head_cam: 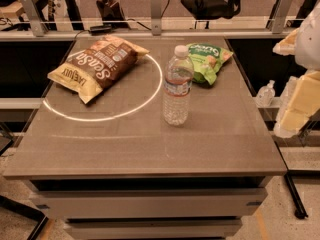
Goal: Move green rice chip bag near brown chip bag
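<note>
Worktop (225,149): carries three things, seen from the front
Brown bag (97,66): lies slantwise at the far left; it is the goal, with bare room on its right side
Green bag (207,59): lies flat at the far right, well apart from the brown bag; not yet moved
Bottle (178,86): upright, just in front of the line between the bags; a careless sweep might topple it, so passing behind looks safer
Pincer (295,109): at the right edge of view, beside the worktop, clear of all three; spread wide open

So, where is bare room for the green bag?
Free: front half of the table, and the patch between brown chip bag and water bottle. Crowded: bottle to green rice chip bag. The gripper hangs beyond the right edge.
</note>
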`<action>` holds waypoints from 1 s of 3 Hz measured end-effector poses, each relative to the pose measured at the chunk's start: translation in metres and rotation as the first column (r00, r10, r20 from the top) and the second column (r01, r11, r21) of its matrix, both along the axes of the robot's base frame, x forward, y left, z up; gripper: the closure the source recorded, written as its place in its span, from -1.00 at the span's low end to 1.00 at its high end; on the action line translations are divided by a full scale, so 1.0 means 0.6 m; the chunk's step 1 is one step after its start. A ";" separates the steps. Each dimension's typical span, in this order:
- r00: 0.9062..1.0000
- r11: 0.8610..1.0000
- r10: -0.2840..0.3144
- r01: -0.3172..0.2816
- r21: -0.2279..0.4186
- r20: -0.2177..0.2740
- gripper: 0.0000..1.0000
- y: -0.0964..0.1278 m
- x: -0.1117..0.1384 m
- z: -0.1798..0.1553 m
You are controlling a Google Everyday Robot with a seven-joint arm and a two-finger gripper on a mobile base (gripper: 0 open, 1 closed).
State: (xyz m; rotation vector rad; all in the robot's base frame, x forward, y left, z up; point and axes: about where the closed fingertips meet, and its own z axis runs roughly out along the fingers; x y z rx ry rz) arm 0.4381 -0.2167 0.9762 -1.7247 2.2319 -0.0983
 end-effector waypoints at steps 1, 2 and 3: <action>1.000 1.000 0.000 0.000 0.000 0.004 -1.00 0.000 0.001 0.001; 0.998 0.999 -0.040 0.039 0.016 0.040 -1.00 -0.011 0.031 0.008; 0.992 0.992 -0.109 0.103 0.078 0.071 -1.00 -0.032 0.073 0.009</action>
